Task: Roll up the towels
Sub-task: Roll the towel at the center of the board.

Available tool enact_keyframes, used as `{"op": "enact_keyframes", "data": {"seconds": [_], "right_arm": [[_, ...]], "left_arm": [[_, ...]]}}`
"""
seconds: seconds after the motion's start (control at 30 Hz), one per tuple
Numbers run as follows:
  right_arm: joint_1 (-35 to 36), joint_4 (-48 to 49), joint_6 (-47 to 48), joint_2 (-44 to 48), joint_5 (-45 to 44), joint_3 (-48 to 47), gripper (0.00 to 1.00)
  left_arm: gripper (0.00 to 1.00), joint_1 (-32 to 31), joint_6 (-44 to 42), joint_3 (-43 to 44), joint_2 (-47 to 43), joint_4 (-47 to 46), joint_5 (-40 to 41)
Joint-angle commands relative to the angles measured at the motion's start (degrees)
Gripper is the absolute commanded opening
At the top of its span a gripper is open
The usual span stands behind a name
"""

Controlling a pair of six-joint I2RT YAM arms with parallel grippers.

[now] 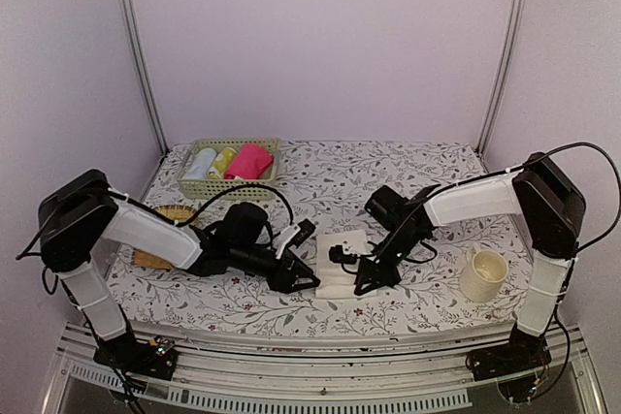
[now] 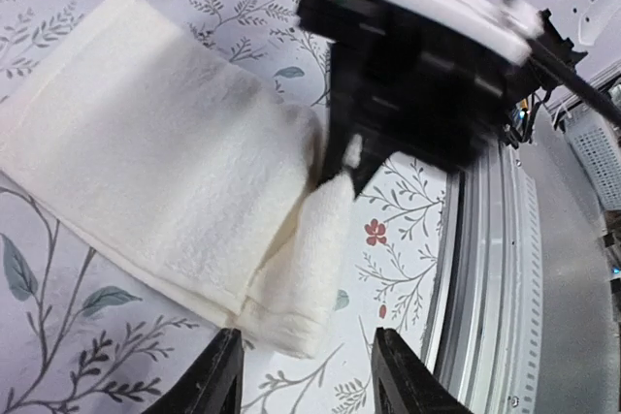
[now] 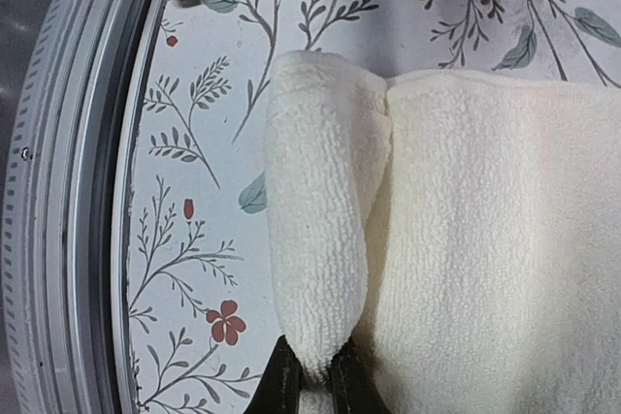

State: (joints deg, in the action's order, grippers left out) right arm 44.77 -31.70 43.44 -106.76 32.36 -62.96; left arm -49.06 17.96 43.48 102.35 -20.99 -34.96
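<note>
Cream towel (image 1: pixel 346 261) lies on the table (image 1: pixel 408 176), centre, toward the 6 o'clock edge. Its 6 o'clock border is turned over into one short, loose roll (image 3: pixel 325 239); the rest is flat.

Right end effector (image 3: pixel 310 380): fingers pressed together on one end of the roll, cloth between them. Left end effector (image 2: pixel 309 361): fingers apart, just beyond the other end, gripping nothing.

Pink towel (image 1: pixel 250 160) sits in the basket (image 1: pixel 209 184) at 11 o'clock and looks already rolled.

Risks, as judged:
- The roll is held at one end only. If the right arm drives toward 12 o'clock alone, the free end lags and the roll goes skewed or cone-shaped.
- The pinch is on the very tip of the fold. Terry can slip out, and the turn then springs open.
- The flat part may slide along the table instead of winding in, leaving the roll slack.
- If the left fingers close off-target, they miss the roll or crush it.
- The mug (image 1: pixel 482 275) stands at 3 o'clock, near the right arm, and a wide swing could knock it.
</note>
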Motion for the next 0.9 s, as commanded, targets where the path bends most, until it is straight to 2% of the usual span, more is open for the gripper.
{"op": "enact_keyframes", "data": {"seconds": [0.0,0.23,0.47,0.57,0.87], "right_arm": [[-4.56,-11.25,0.15,-6.71,14.54,-4.27,0.03],[-9.52,-20.07,2.61,-14.98,23.44,-10.36,0.03],[-9.97,-23.74,4.37,-18.76,23.57,-12.94,0.03],[-9.97,-24.68,4.47,-19.61,23.85,-13.53,0.03],[-9.93,-24.84,4.3,-19.96,24.15,-14.12,0.04]], "left_arm": [[0.48,-8.54,-15.52,-5.88,-6.17,-5.58,20.48],[0.48,-12.92,-26.64,-0.66,-1.94,-4.32,23.99],[0.48,-16.03,-37.48,7.16,4.38,-0.67,27.77],[0.46,-16.0,-39.13,10.68,7.41,2.69,27.2],[0.37,-16.51,-40.19,13.53,13.08,7.13,26.81]]}}
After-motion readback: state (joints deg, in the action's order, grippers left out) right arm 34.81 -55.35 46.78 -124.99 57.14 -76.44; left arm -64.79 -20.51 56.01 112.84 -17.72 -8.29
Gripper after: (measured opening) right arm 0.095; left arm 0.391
